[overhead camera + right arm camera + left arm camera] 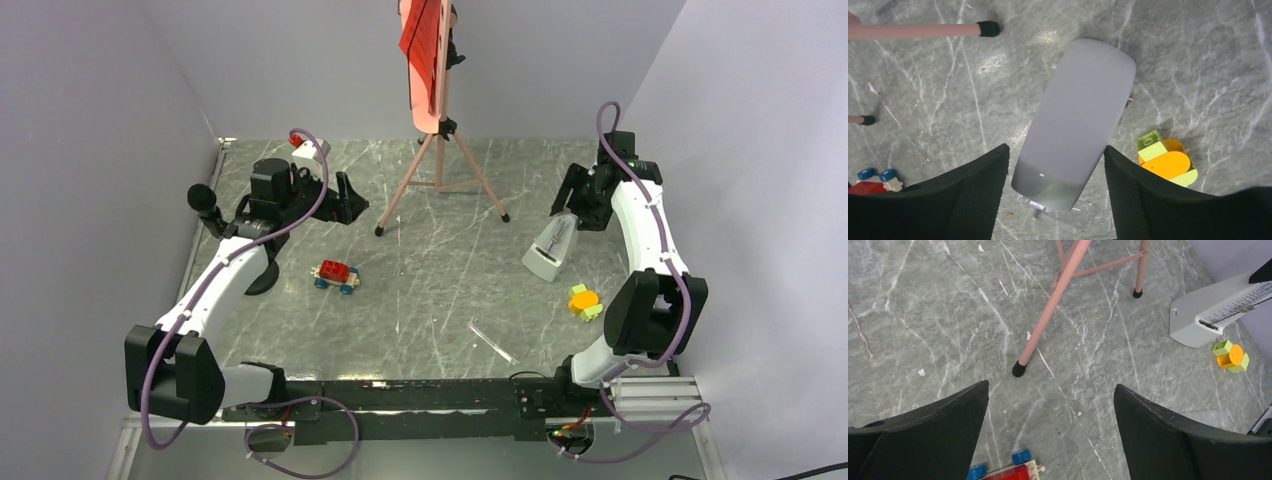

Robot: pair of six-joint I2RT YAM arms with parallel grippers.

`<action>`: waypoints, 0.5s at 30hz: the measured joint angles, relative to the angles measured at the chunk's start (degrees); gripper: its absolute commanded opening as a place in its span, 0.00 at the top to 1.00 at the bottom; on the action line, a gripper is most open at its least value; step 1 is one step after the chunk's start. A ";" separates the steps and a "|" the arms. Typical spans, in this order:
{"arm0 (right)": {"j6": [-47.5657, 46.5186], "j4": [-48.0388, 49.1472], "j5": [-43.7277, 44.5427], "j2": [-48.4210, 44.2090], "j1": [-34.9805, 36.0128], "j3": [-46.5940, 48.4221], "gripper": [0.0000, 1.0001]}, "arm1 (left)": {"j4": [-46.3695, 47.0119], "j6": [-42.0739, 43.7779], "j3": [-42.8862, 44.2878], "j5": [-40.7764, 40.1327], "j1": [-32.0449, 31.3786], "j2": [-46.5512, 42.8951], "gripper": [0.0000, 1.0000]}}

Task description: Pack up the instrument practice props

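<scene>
The salmon-pink music stand [437,150] stands on its tripod at the back centre, with the red sheet [420,35] on its desk. The grey-white metronome [552,248] stands at the right. My right gripper [568,208] is open just above it. In the right wrist view the metronome's narrow end [1078,120] lies between the spread fingers, with a gap on the left side. The thin clear stick [492,341] lies near the front. My left gripper [345,200] is open and empty at the left, pointing towards a stand leg [1048,315].
A small red toy car with blue wheels [336,275] sits left of centre and shows under the left fingers [1008,472]. An orange and green block toy [584,301] lies by the metronome. Grey walls close the sides and back.
</scene>
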 measured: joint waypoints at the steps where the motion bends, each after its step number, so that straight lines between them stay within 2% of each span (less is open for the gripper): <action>1: 0.13 -0.11 0.31 0.26 0.00 0.00 0.33 | -0.11 0.02 0.00 0.00 0.00 -0.02 0.01; 5: 0.90 -0.42 1.84 0.96 -0.04 -0.20 0.40 | -0.94 0.04 0.00 0.00 0.00 -0.13 0.01; 8: 1.70 -0.39 2.73 0.81 -0.04 -0.59 0.51 | -0.98 0.02 0.00 0.02 0.00 -0.13 0.01; 12: 1.64 -0.02 3.10 -0.02 0.00 -1.44 0.60 | -1.05 0.02 0.00 0.15 -0.04 -0.13 0.01; 15: 1.40 0.09 3.04 -0.22 0.17 -1.57 0.71 | -1.09 0.04 0.00 0.15 -0.13 -0.13 0.01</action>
